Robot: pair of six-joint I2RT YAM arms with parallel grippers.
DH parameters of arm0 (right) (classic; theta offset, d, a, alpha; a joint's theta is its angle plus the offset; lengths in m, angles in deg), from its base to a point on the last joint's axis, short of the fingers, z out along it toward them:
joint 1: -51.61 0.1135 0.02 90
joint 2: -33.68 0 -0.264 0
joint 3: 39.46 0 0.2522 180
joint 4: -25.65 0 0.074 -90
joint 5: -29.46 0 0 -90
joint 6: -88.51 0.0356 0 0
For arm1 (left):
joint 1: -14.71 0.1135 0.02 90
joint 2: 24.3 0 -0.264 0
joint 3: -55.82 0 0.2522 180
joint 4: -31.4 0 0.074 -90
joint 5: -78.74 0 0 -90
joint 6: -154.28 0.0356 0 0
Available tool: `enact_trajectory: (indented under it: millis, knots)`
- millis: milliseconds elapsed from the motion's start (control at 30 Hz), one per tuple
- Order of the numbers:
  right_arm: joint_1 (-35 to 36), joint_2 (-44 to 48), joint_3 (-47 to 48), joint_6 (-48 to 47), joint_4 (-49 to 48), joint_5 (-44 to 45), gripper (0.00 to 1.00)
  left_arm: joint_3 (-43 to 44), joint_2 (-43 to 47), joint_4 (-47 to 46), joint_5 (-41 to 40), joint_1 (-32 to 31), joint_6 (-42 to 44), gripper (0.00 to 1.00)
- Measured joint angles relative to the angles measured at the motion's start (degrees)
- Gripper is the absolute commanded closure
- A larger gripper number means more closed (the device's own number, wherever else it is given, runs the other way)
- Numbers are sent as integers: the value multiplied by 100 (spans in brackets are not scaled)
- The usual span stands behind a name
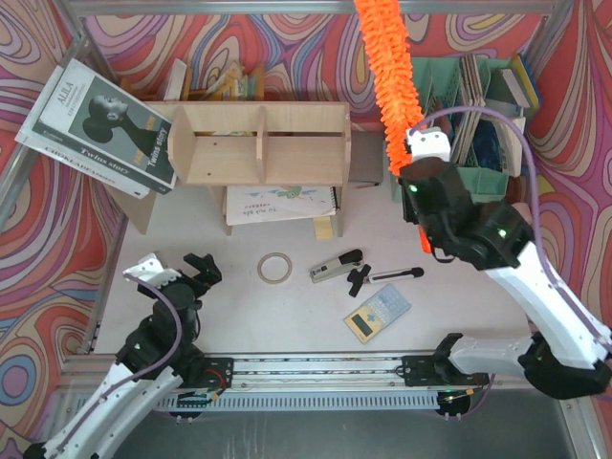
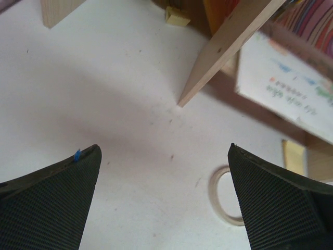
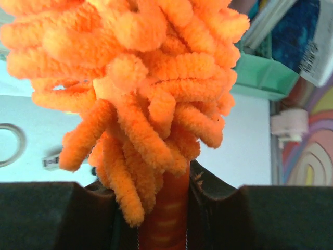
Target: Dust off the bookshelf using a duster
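The right gripper (image 3: 166,211) is clamping the duster (image 1: 390,67) just right of the bookshelf (image 1: 258,143) (the left gripper (image 2: 164,148) is gaping wide).

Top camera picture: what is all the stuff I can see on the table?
bookshelf: one, light wood, back middle
duster: one, orange, sticking up at back right
book: one, black-and-white cover, leaning left of the bookshelf
notebook: one, white, under the bookshelf
file organizer: one, mint green, back right, papers inside
tape roll: one, pale, middle
stapler-like tool: one, silver and black, right of the tape roll
pen-like tool: one, black, beside that
calculator: one, grey-blue, front middle
left gripper: one, black, open, front left
right gripper: one, black, shut on the duster's handle
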Motion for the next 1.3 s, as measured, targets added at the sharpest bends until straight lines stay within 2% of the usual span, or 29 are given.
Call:
enact_trajectory:
  millis: [100,167,300,433,700,1067,1133,1200,1300]
  knots:
    - [0,498,-313,-358,-616,-468,100,728,-717,66,35,0,-249,2]
    - [0,660,-516,-520,-973,-798,100,1556,-1438,111,131,0,-354,2]
    - [0,734,-1056,-702,-1639,-1602,100,3235,-2754,68,525,-2,-415,2]
    - [0,717,-1681,-789,-2153,-2428,100,4299,-3672,-157,1091,-17,-411,2]
    - [48,721,-2520,-804,-3158,-3567,100,5563,-4964,-848,1958,-238,-391,2]
    - [619,378,-2702,-839,-3862,-3722,100,6242,-6092,-1648,2435,-501,-374,3]
    - [743,319,-2726,-876,-3932,-3674,100,6284,-6236,-1670,2452,-518,-378,8]
    - [861,306,-2778,-901,-3991,-3609,100,6343,-6373,-1679,2450,-527,-400,18]
    - [973,306,-2802,-940,-4035,-3530,100,6387,-6509,-1679,2426,-527,-455,42]
